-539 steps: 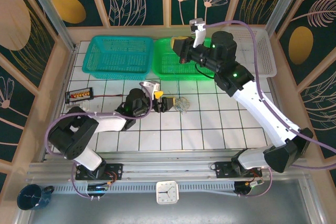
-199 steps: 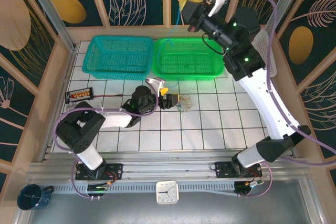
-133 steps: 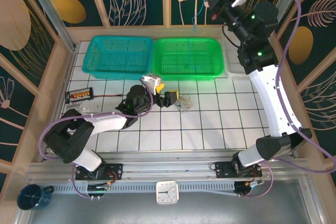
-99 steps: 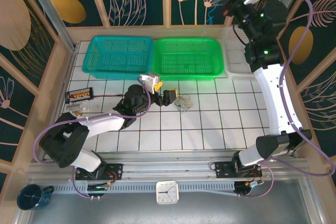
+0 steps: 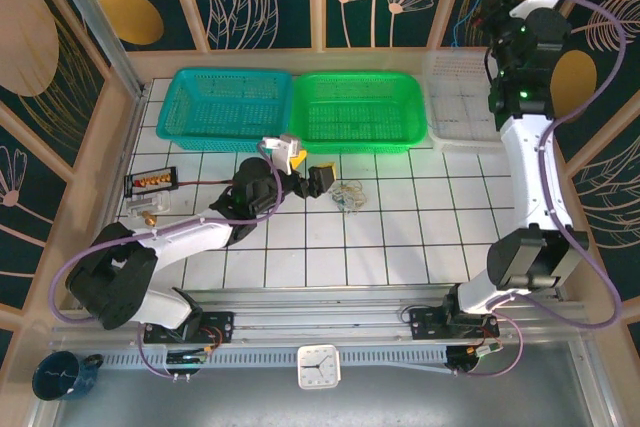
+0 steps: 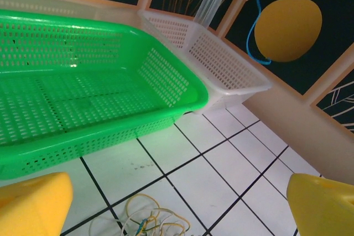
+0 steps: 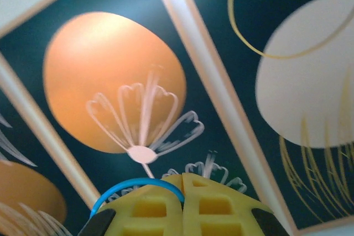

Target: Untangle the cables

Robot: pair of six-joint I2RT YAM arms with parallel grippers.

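The white tiled table [image 5: 400, 237] carried three perforated plastic baskets along its far edge: a teal one [image 5: 225, 132] at the left, a bright green one [image 5: 350, 143] in the middle and a pale translucent one [image 6: 221, 64] at the right. The right arm stood raised high above the far right corner, over the pale basket, while the left arm lay stretched low across the near left of the table towards its middle.

The right gripper [image 7: 182, 192] had its yellow fingers pressed together on a thin blue wire [image 7: 138, 180], which looped out from beside the fingertips; from the left wrist camera that strand hung down against the dark wall above the pale basket. The left gripper [image 5: 318, 179] sat just near of the green basket with its yellow fingers [image 6: 33, 203] spread wide, holding nothing.

The rest of the cables, a small loose clump of yellowish and pale wires [image 6: 152, 222], lay on a tile between the spread fingers, just to the right of the left gripper when seen from above.

By my judgement one strand had been drawn clear and only needed releasing, likely into the pale basket. The clump looked tangled, with a trace of blue in it, so most of the separating was left to do.
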